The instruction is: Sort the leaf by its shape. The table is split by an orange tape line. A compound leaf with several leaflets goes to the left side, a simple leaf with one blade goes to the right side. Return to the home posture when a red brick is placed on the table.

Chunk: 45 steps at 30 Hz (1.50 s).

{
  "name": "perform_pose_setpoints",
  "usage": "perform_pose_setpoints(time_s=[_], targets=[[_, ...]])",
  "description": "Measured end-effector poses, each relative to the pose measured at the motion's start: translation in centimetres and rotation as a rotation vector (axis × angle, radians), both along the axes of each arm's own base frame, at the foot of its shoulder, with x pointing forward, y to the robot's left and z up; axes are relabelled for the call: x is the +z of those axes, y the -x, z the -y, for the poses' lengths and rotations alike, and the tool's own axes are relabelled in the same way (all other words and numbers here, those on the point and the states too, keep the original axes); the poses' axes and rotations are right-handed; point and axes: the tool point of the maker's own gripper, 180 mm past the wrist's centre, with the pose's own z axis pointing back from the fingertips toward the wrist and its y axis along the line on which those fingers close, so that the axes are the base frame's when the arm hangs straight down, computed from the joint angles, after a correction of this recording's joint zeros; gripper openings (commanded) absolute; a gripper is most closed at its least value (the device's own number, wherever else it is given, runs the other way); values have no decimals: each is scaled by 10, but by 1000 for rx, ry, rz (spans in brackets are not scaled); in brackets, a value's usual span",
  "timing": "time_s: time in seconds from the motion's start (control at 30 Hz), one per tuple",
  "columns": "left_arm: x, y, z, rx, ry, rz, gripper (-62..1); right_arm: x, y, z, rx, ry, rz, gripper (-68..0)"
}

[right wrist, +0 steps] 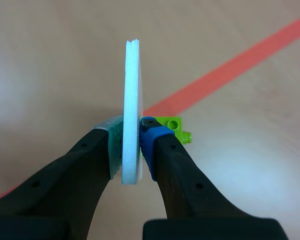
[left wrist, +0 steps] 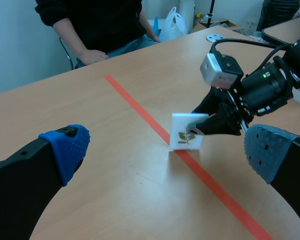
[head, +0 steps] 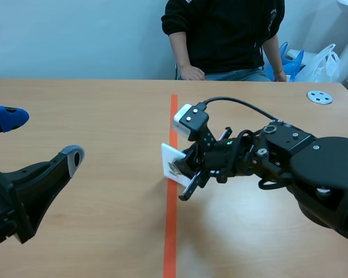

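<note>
We clamp the card (right wrist: 131, 110) upright between our right fingers (right wrist: 175, 170), a pad on each face, its long axis running straight ahead of them, at the tape line (head: 171, 231). Our left fingers (left wrist: 65, 147) stand spread and empty, well apart. The leaf looks compound to us, so the card likely goes left.

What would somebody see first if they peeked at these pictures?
First, the right end effector pinching a white square foam card with a small leaf picture, upright at the orange tape line. Then the open left end effector with blue dotted pads on its own side, and a person in a black top across the wooden table.
</note>
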Motion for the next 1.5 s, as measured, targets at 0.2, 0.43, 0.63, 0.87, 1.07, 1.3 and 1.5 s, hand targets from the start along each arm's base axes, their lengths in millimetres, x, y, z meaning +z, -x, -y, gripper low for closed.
perform_pose_setpoints(time_s=[0.2,0.43,0.63,0.87,1.07,1.3,1.5], targets=[[0,0,0,0,0,0,14,32,-49,62,-248,-63,77,-614],[0,0,0,0,0,0,14,31,-59,136,-521,-96,83,-614],[0,0,0,-1,0,0,14,15,-44,194,-727,-102,58,-614],[0,0,0,-1,0,0,14,5,-25,244,-902,-107,44,-614],[0,0,0,-1,0,0,14,8,-19,270,-996,-133,57,-613],[0,1,1,-9,2,-2,14,3,-14,270,-996,-131,48,-531],[0,1,1,-8,2,-1,14,4,-14,270,-996,-133,52,-427]])
